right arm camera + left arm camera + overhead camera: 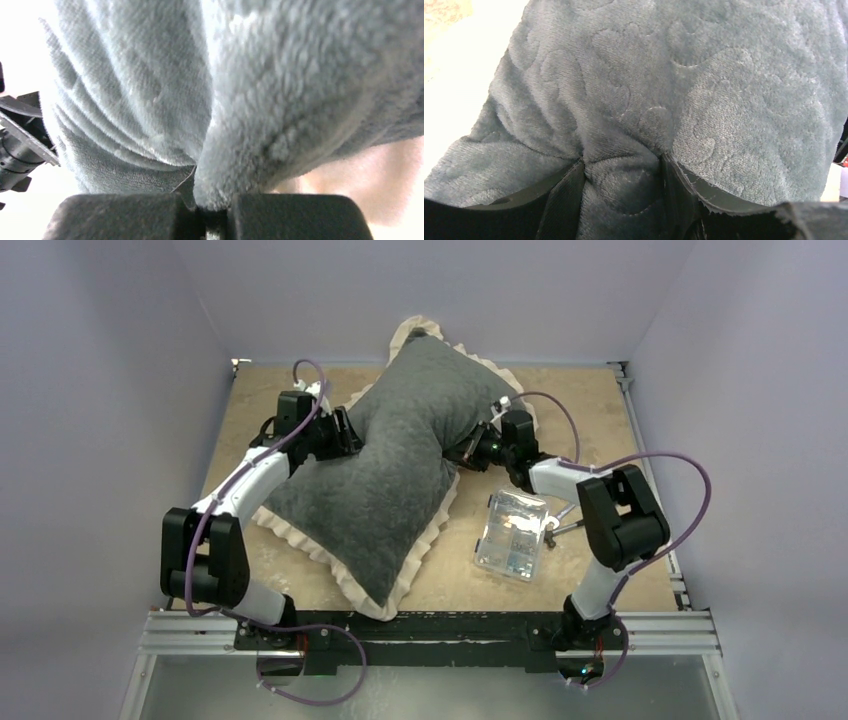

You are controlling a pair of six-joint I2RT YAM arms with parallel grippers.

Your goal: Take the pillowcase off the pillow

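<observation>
Down at the bottom of the overhead frame, the two arm bases sit on the metal rail (430, 630), purple cables (310, 685) looping beneath. Just above, right of centre, a clear plastic box (513, 535) lies on the tan table (600, 400), close to the right arm's elbow and apart from the cover.

And there's the pillowcase (400, 470): dark grey-green plush side up, plump, lying diagonally from the bottom centre of the table to the top centre, with its cream frill (420, 550) spilling out along the lower edges. The pillow doesn't show from here; it's hidden inside the cover.

Now look at the middle, where the cover is squeezed into a waist. The left gripper (345, 435) is in on the waist's left side and the right gripper (470, 450) on its right side.

The left wrist view gives the left gripper (621, 185) with its jaws partly apart, both black fingers (569, 192) dug into the embossed plush (674, 75) and a thick fold bunched between them.

The right wrist view has the right gripper (215, 212) with its jaws very nearly together, nipping a narrow tuck of plush (150, 75) that bulges out above the pads.

Beyond the cover's far corner, at the top of the overhead frame, the frill reaches the pale back wall (430, 290).
</observation>
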